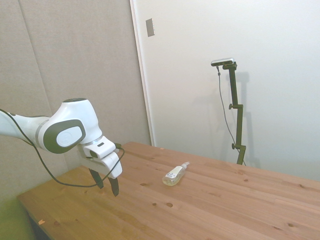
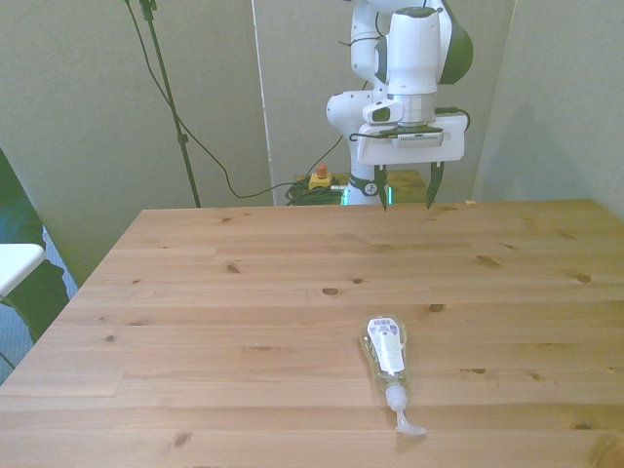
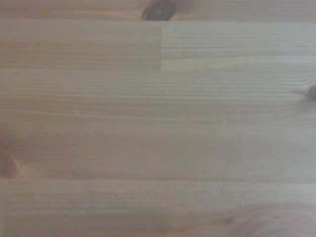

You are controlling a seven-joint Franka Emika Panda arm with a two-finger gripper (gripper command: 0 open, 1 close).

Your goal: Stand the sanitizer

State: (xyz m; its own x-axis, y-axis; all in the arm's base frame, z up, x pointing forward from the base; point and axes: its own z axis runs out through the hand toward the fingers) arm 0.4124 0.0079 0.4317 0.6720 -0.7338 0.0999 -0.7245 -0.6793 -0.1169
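Arm [image 1: 30, 131] cut off at side view's 9 o'clock edge, sanitizer [image 2: 387, 353] label print too small to read, wrist view soft, only table [image 3: 158, 128] boards in frame

Wooden table [image 2: 224, 292], sanitizer [image 2: 386, 353] lying flat

- One sanitizer [image 2: 386, 352] is lying on its side, lower right of centre in the front view.
- One wooden surface [image 2: 244, 322] is carrying it.
- One tool [image 2: 407, 198] is hanging at the top of that view, two fingers apart.
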